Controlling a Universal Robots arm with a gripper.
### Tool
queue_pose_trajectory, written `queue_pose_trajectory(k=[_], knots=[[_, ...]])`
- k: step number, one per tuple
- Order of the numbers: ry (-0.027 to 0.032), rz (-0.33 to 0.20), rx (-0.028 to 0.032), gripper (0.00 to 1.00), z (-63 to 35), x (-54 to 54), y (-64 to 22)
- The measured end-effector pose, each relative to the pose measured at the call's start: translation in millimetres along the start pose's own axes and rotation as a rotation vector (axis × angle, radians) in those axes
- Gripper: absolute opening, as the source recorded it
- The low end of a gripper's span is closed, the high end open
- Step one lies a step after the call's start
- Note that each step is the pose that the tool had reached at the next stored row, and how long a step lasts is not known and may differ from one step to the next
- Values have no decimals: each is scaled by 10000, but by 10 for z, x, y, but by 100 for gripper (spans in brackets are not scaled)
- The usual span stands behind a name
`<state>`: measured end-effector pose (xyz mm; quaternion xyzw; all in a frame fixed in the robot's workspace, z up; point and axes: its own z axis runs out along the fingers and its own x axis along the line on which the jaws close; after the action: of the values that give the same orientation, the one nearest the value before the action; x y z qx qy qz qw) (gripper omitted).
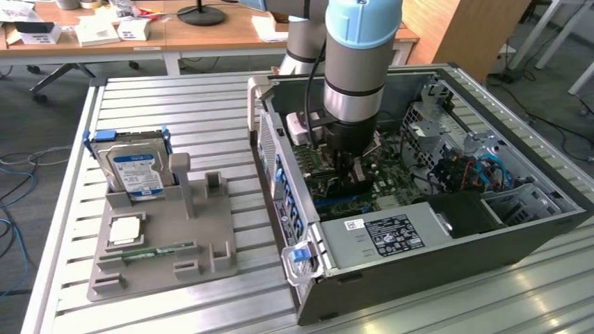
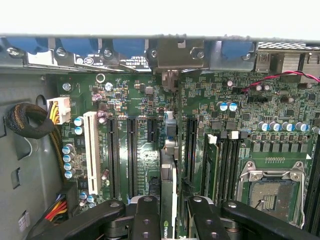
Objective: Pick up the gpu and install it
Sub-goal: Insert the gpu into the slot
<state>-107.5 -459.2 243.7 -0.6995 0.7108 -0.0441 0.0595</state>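
My gripper [image 2: 170, 220] is shut on the gpu [image 2: 169, 170], a thin dark card seen edge-on between the black fingers [image 2: 145, 217]. The card stands upright over the green motherboard [image 2: 145, 125], between two long black expansion slots. Its silver end bracket [image 2: 170, 62] reaches the case's rear wall. Whether its edge sits in a slot cannot be told. In the exterior view the gripper [image 1: 348, 174] reaches down into the open computer case [image 1: 519, 229], close above the motherboard [image 1: 390, 177]; the arm hides the card there.
A grey fixture [image 1: 213, 229] on the slatted table at the exterior view's left holds a silver hard drive [image 1: 135, 170], a processor chip [image 1: 125, 229] and a green memory stick [image 1: 149, 252]. Inside the case are the power supply [image 1: 390, 233], drive cages [image 1: 441, 132], the empty processor socket [image 2: 272, 192] and cable bundles [image 2: 30, 125].
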Motion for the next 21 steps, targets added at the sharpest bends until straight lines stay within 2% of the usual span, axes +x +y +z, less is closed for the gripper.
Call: queue_pose_trajectory(k=[21], knots=[[1,0,-3,26,0,0,-11]])
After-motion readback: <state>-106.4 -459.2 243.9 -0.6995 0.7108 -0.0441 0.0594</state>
